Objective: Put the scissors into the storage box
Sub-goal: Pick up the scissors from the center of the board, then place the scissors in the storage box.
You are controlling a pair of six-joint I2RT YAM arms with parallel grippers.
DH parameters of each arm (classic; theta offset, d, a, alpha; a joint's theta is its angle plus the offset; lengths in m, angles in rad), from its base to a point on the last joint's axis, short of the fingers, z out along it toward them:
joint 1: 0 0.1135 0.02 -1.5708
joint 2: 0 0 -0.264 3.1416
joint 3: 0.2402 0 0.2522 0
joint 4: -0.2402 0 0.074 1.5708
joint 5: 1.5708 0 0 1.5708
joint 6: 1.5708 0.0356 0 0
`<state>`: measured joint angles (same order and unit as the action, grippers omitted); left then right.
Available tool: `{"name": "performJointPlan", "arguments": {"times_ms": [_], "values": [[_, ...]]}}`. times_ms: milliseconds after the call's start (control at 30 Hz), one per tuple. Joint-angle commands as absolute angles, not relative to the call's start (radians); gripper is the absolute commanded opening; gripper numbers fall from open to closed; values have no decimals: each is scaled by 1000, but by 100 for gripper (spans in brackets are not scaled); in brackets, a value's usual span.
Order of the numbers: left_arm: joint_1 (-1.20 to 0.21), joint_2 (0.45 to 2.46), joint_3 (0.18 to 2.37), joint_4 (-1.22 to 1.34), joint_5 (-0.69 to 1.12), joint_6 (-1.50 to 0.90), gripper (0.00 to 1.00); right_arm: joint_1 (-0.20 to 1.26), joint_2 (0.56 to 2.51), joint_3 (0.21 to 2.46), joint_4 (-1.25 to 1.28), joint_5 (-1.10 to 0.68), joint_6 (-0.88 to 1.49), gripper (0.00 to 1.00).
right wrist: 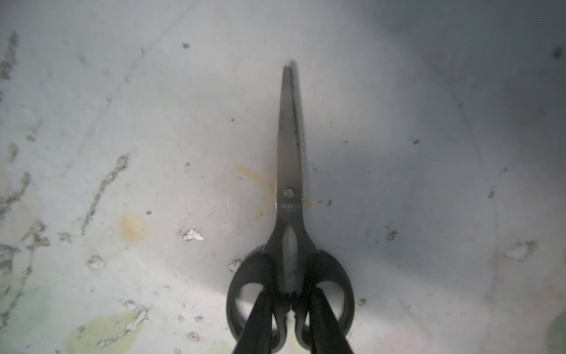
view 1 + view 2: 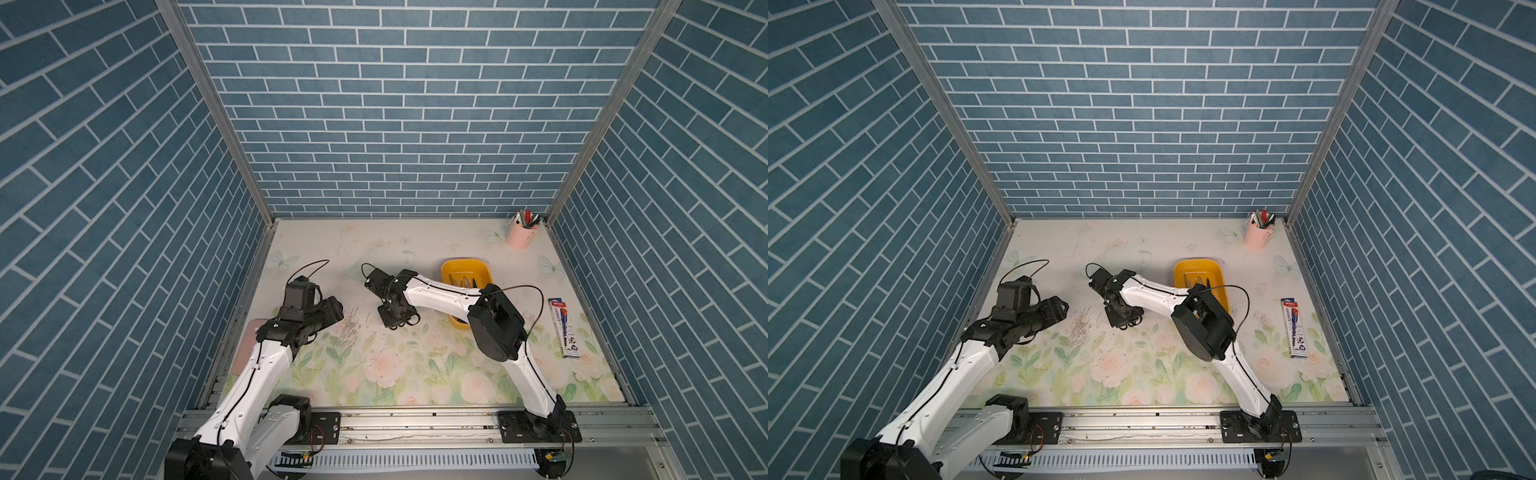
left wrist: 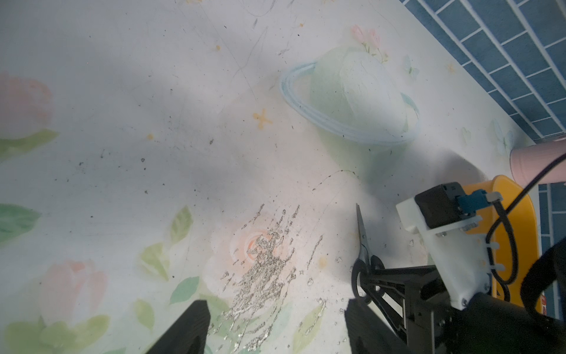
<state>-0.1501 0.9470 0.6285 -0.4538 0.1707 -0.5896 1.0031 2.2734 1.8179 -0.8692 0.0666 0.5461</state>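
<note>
A pair of scissors (image 1: 289, 153) with black loop handles and closed metal blades lies flat on the floral mat. In the right wrist view my right gripper (image 1: 289, 295) has one finger through each loop, and the two fingers pinch the inner handle bars between them. In both top views that gripper (image 2: 395, 316) points down at the mat's centre, with the handle loops (image 2: 409, 322) peeking out beside it. The yellow storage box (image 2: 465, 262) sits to its right with more scissors (image 2: 463, 279) inside, partly hidden by the right arm. My left gripper (image 3: 275, 328) hovers open and empty to the left.
A pink pen cup (image 2: 519, 235) stands in the back right corner. A long pen pack (image 2: 565, 328) lies by the right wall. A flat pink case (image 2: 245, 345) lies under the left arm. A scratched patch (image 2: 349, 328) marks the mat between the grippers.
</note>
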Motion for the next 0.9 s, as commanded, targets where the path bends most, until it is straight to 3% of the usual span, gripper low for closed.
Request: {"name": "performJointPlan", "arguments": {"times_ms": [0, 867], "values": [[-144, 939, 621, -449, 172, -578, 76, 978, 2335, 1756, -896, 131, 560, 2], [-144, 954, 636, -450, 175, -581, 78, 947, 2227, 1985, -1061, 185, 502, 0]]}}
